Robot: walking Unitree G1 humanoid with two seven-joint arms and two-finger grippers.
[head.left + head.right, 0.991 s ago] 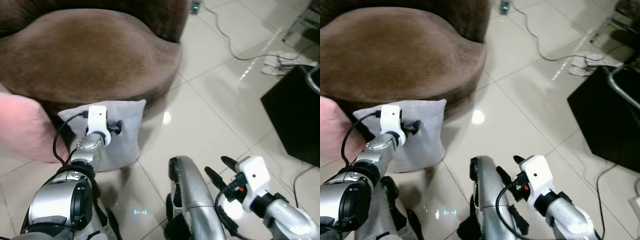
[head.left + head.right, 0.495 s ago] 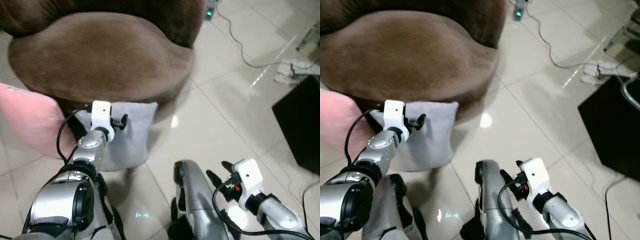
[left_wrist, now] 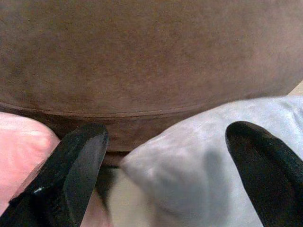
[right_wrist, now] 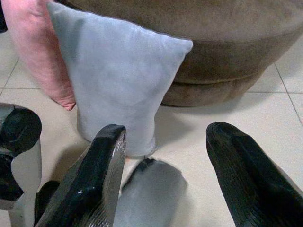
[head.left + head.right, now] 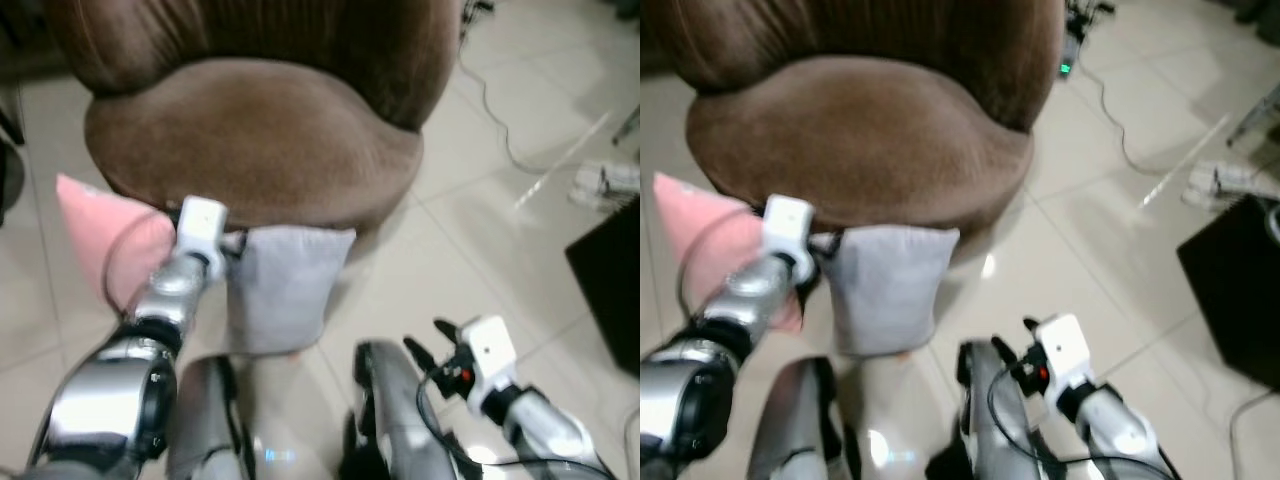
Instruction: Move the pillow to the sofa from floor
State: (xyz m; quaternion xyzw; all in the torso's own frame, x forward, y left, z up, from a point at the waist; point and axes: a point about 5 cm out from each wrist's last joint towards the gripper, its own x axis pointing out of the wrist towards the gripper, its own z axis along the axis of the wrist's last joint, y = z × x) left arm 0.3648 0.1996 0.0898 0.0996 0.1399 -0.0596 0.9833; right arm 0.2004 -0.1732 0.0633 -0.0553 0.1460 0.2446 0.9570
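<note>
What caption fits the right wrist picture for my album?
Open right end effector faces a grey fabric pillow standing against the brown sofa, beside a pink pillow.

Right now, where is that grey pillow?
The grey pillow stands on the tiled floor, leaning against the front of the brown sofa, left of centre in the head views. A pink pillow is just to its left.

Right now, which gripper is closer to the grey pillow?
Left. The left gripper sits open at the grey pillow's upper corner, against the brown sofa. The right gripper hangs open lower, short of the pillow's base.
</note>
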